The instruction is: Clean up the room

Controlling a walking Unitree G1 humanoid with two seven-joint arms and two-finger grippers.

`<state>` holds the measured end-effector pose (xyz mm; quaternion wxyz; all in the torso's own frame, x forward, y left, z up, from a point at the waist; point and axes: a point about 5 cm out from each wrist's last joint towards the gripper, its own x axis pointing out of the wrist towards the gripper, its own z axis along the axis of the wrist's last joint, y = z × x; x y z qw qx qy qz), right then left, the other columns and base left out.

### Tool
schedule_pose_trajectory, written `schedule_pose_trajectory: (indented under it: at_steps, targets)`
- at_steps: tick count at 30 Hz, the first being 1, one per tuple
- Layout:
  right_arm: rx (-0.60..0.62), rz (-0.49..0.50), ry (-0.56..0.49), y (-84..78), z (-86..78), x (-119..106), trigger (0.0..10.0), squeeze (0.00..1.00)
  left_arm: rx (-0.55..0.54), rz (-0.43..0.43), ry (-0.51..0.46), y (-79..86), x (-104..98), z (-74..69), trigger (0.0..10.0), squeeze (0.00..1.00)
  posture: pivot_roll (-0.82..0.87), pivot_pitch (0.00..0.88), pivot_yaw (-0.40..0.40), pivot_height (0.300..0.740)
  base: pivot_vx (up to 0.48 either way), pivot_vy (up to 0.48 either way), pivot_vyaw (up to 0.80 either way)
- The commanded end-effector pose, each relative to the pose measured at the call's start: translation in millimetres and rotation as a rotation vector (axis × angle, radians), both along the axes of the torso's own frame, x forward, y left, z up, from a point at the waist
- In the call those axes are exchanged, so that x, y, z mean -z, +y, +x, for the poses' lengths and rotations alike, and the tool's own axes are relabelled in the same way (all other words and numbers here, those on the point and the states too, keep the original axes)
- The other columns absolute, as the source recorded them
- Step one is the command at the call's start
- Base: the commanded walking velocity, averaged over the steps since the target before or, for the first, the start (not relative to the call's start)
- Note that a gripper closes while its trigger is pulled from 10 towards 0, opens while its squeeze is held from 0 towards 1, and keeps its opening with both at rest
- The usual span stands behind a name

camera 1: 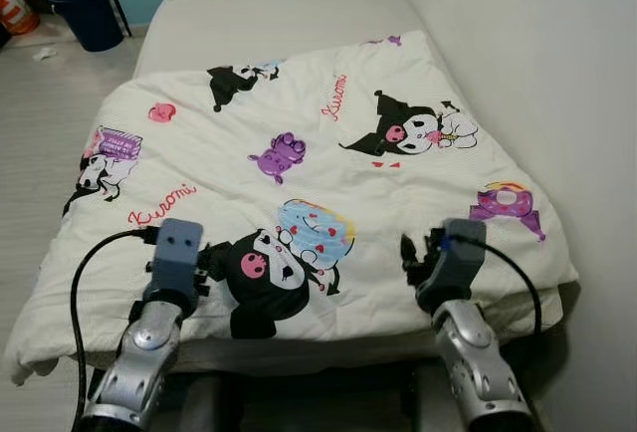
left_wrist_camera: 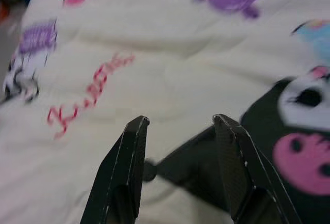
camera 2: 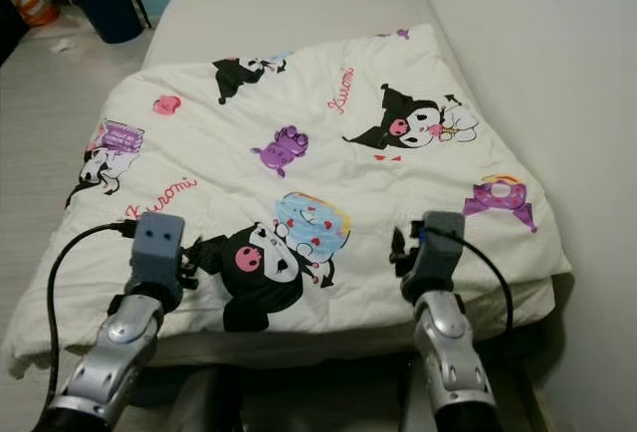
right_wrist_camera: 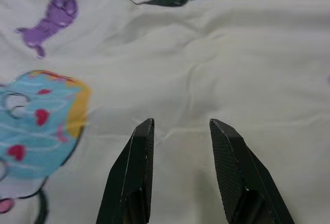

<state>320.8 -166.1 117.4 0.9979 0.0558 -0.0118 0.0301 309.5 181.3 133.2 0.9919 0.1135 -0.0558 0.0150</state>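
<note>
- Kuromi-print comforter: lying spread over the foot half of the bed, its near hem running along the bed's foot edge and its right side against the wall; I am reading it as laid out for straightening or folding, since the head end of the mattress is showing bare.
- Left gripper: I am holding it over the near-left part of the comforter, just left of the black cartoon figure; fingers parted, nothing between them, and I cannot tell whether the tips are touching cloth.
- Right gripper: I am hovering it over the near-right part, by the foot edge; fingers parted, gripping nothing.
- Blue bin: standing on the floor beyond the bed's left edge.
</note>
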Motion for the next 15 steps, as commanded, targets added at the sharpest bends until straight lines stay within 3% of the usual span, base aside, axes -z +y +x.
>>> schedule_pose_trajectory:
  at_steps: [1,15]
  targets:
    - [-0.019,0.012,0.001,2.7,-3.5,5.3,10.0,0.00,0.001,0.016,0.002,2.6,5.5,-7.1,10.0,0.00,-0.03,0.161,0.076,0.527,0.000,0.000,0.00]
    - [-0.089,-0.008,-0.013,17.7,0.4,1.9,10.0,0.00,-0.073,0.019,0.023,8.0,18.2,-10.0,10.0,0.00,-0.04,0.129,0.060,0.572,0.000,0.000,0.00]
